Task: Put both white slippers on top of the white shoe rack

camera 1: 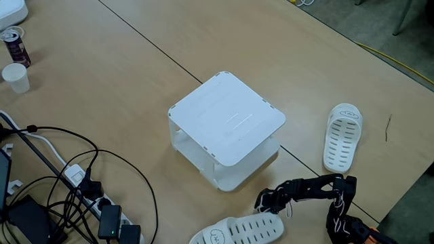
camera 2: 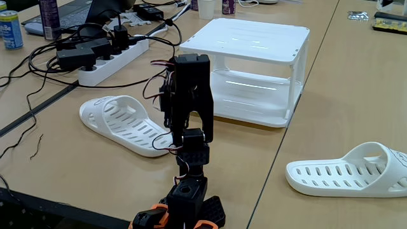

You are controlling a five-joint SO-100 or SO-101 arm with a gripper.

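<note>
Slippers lie on the desk (camera 1: 102, 81), both off the white shoe rack (camera 1: 227, 115), whose top panel is bare. One slipper (camera 1: 342, 135) rests to the right of the rack in a fixed view; the other slipper (camera 1: 237, 230) lies in front of it, just beside the folded arm. Judge each as light moulded plastic, springy rather than rigid, with a smooth, likely slippery sole. Take hold at the raised strap (camera 2: 105, 107), where the claw can straddle an edge; the flat slotted sole offers little purchase. You cannot tell whether the claw (camera 1: 268, 201) is spread or pressed together; it holds nothing.
</note>
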